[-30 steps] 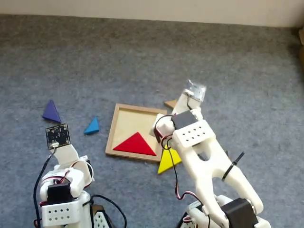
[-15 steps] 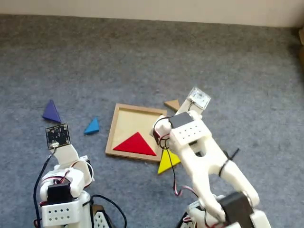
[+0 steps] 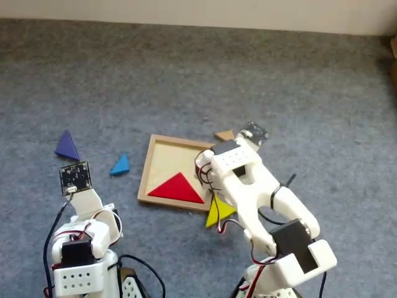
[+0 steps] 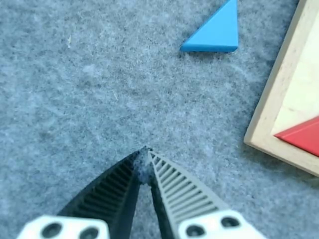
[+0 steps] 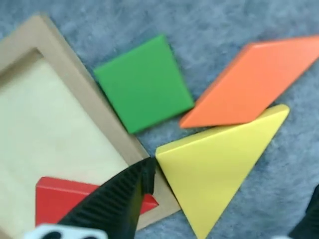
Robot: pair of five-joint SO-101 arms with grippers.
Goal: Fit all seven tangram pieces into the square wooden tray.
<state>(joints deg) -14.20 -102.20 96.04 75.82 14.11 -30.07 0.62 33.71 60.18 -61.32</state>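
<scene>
Grey carpet (image 5: 224,25) bears yellow triangle (image 5: 214,164) between spread right fingers (image 5: 114,199).

In the high view, the right arm (image 3: 248,186) is covering the tray's (image 3: 147,167) right rim, part of the yellow triangle (image 3: 215,214) and part of a brown piece (image 3: 223,135). The left wrist view's edge is cutting off tray and red triangle (image 4: 304,135). In the right wrist view a finger (image 5: 114,199) is overlapping the red triangle.

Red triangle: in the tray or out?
In: the red triangle lies flat on the floor of the wooden tray, inside its rim.
</scene>
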